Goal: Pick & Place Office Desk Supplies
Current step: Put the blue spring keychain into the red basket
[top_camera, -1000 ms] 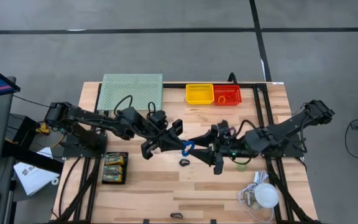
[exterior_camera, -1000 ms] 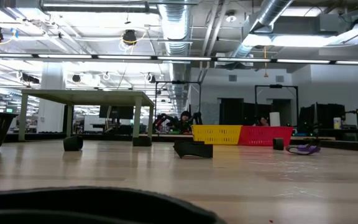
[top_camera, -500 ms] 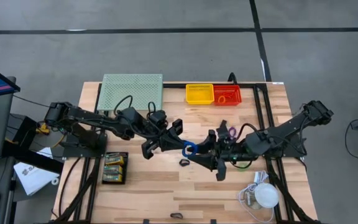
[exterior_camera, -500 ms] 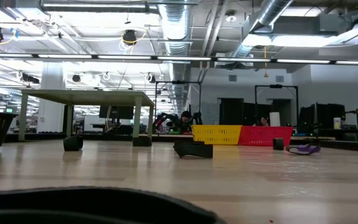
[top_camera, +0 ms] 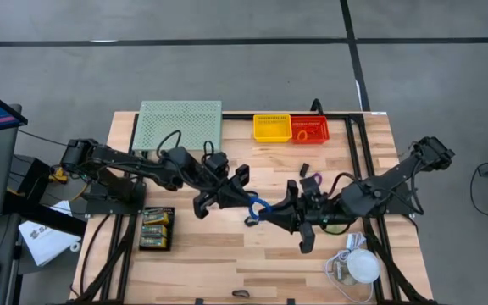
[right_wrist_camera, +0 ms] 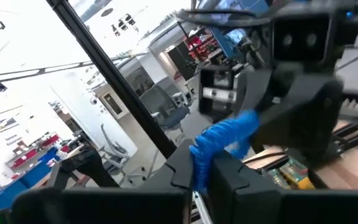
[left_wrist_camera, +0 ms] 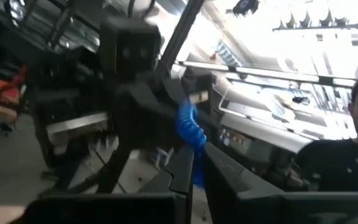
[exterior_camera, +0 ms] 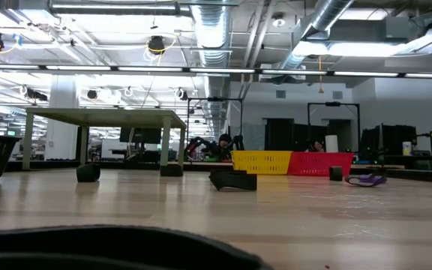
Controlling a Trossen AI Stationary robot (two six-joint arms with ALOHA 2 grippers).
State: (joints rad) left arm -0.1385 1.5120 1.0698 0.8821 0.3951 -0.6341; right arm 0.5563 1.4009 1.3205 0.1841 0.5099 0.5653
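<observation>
A blue coiled ring (top_camera: 259, 206) is held between both grippers above the middle of the table. My left gripper (top_camera: 246, 197) comes from the table's left and is shut on it. My right gripper (top_camera: 271, 212) comes from the right and is shut on its other end. A black clip (top_camera: 250, 221) lies on the table just below them and also shows in the low view (exterior_camera: 233, 180). A purple ring (top_camera: 313, 180) and another black clip (top_camera: 304, 167) lie beside the right arm. Neither gripper shows in the low view. My left gripper pinches the blue ring's left end (left_wrist_camera: 190, 138) between its two fingers, coming roughly level from the table's left. The ring is lifted clear of the table. My right gripper pinches the ring's right end (right_wrist_camera: 205, 151) between its two fingers, coming from the table's right. The ring runs stretched across to the left gripper, clear of the table.
A yellow basket (top_camera: 272, 127) and a red basket (top_camera: 310, 129) stand at the far edge, beside the pale-green mesh stand (top_camera: 178, 125). Green card-backed packs (top_camera: 157, 227) lie near left, the white dome with its cord (top_camera: 363, 265) near right, and a black clip (top_camera: 240, 293) at the near edge.
My right gripper has gone a little toward the table's near edge and shut on the blue ring. The ring has been drawn out longer between the two grippers. The purple ring still shows.
</observation>
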